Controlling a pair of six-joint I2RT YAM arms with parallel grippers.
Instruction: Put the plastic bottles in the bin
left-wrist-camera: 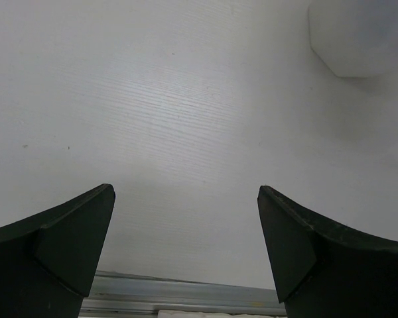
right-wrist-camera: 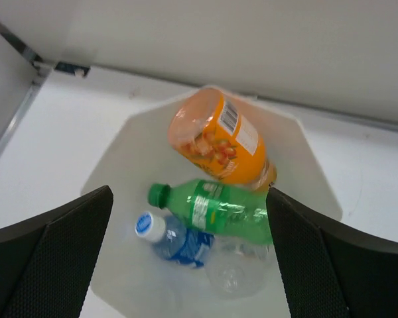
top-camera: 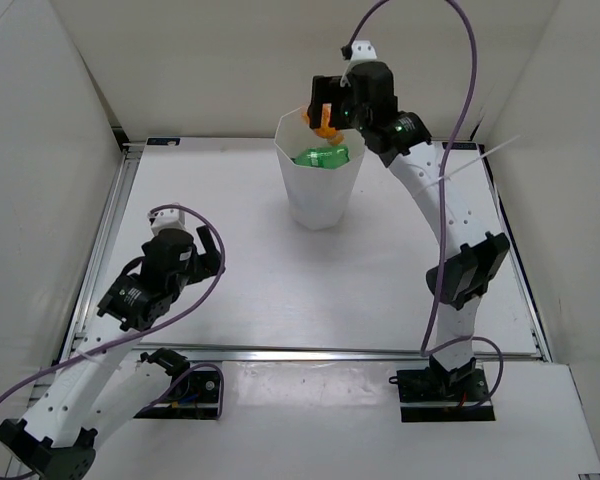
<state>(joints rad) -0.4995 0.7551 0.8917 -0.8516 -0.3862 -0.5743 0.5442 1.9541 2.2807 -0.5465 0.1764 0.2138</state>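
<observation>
The white bin [top-camera: 320,195] stands at the middle back of the table. My right gripper [top-camera: 326,108] hangs over its rim, jaws wide open and holding nothing. In the right wrist view the gripper [right-wrist-camera: 189,199] looks down into the bin [right-wrist-camera: 308,165]. The short orange bottle [right-wrist-camera: 219,136] is tilted and slightly blurred, clear of both fingers, above the green bottle [right-wrist-camera: 215,209]. Under these lie the clear bottle with blue cap and label [right-wrist-camera: 176,238] and a clear bottle [right-wrist-camera: 235,268]. A red-white label does not show. My left gripper [top-camera: 210,250] is open and empty, raised well above the table at the near left.
White walls close in the table at left, back and right. A metal rail [top-camera: 310,352] runs along the near edge. The left wrist view shows bare table, my open left gripper [left-wrist-camera: 186,192] and the bin's base [left-wrist-camera: 365,36] at upper right.
</observation>
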